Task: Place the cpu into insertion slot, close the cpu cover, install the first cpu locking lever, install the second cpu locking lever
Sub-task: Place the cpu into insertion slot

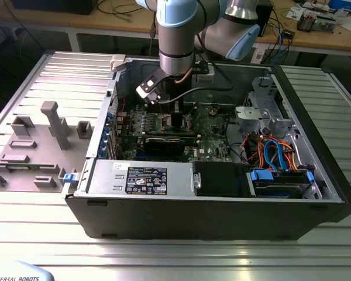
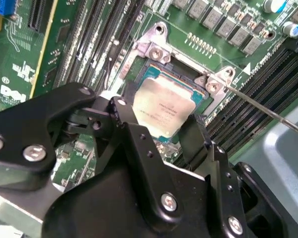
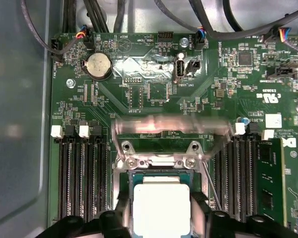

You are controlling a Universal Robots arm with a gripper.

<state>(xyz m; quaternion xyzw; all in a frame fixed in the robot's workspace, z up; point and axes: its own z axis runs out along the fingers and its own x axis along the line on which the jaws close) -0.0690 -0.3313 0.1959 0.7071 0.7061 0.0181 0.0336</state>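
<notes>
The cpu (image 2: 163,108) (image 3: 161,206), a flat square chip with a silvery top, lies level in or just over the insertion slot (image 2: 150,74) (image 3: 158,175) on the green motherboard. My gripper (image 2: 159,124) (image 3: 160,210) is part open around the cpu, with one black finger (image 2: 123,115) beside each of two opposite edges. The cpu cover (image 3: 169,126) stands raised at the hinge end of the slot. A thin locking lever (image 2: 268,113) (image 3: 211,184) sticks out beside the slot. In the exterior view my gripper (image 1: 164,104) reaches down into the open computer case.
Black memory slots (image 3: 82,178) (image 2: 248,119) run along both sides of the socket. Cables (image 3: 139,15) hang across the board's far edge. A power supply (image 1: 140,175) and drive bay (image 1: 281,178) line the case's near wall. A grey fixture plate (image 1: 41,134) lies at the exterior view's left.
</notes>
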